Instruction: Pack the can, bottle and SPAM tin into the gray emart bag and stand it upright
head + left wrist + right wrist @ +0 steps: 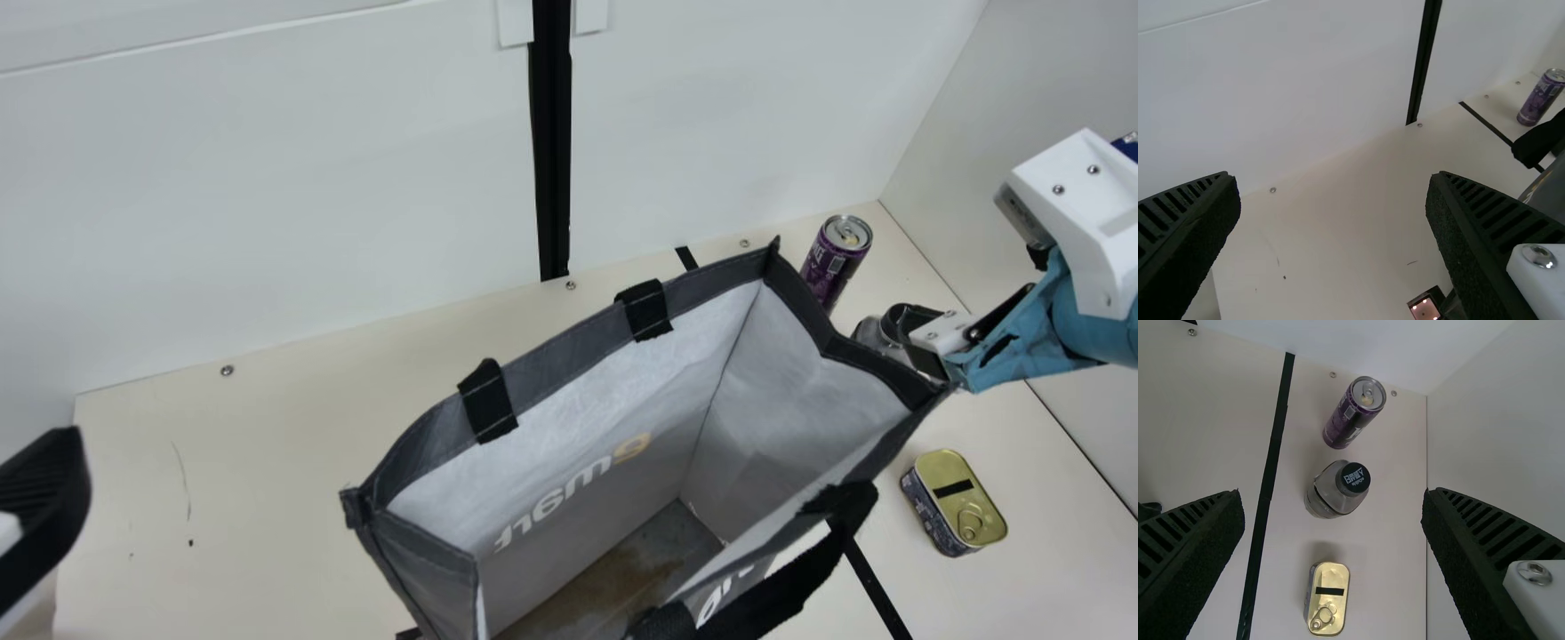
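In the main view, taking the bag as the dial's centre, we see the gray emart bag upright on the table, mouth open and floor showing inside. A black handle arches from it at about five o'clock. The can stands beyond it at half past one. At two, the bottle is partly hidden by the bag's rim and our right gripper. The SPAM tin lies flat between three and four, ring pull up. Our left gripper shows at nine, well apart from the bag.

In the left wrist view, our left gripper is released, its two fingers spread wide. Farther off we see the can standing near the back wall, and part of the bag.

In the right wrist view, our right gripper is released too, fingers wide apart. With twelve toward the back wall, the can stands at twelve from the bottle, and the SPAM tin lies at six. All three are apart from one another, beside the black strip, on its three o'clock side.
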You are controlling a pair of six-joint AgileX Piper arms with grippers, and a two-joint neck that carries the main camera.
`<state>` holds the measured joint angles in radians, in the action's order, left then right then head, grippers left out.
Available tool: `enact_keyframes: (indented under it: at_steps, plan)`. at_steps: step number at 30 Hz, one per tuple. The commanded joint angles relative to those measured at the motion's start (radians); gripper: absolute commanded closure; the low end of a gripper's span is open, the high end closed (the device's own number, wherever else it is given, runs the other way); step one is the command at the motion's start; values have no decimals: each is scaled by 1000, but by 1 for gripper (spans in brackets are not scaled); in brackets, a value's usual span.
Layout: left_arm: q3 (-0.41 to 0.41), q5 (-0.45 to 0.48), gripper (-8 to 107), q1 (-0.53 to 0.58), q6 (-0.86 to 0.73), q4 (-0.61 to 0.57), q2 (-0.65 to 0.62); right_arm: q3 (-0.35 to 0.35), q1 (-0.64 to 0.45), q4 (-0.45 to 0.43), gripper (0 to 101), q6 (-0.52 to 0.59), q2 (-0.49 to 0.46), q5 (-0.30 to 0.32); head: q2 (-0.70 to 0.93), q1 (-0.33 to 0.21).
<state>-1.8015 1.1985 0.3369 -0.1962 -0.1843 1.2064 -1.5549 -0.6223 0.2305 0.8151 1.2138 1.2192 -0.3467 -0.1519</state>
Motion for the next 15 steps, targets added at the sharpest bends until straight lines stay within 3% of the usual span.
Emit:
enact_keyframes:
  at_steps: [1,15]
  plan:
    - [-21,-3,9,32,8,10,15,0,0,0,6,0,0,0,-2,-23]
    - [-152,-7,9,177,45,46,108,0,0,0,6,0,0,0,-2,-23]
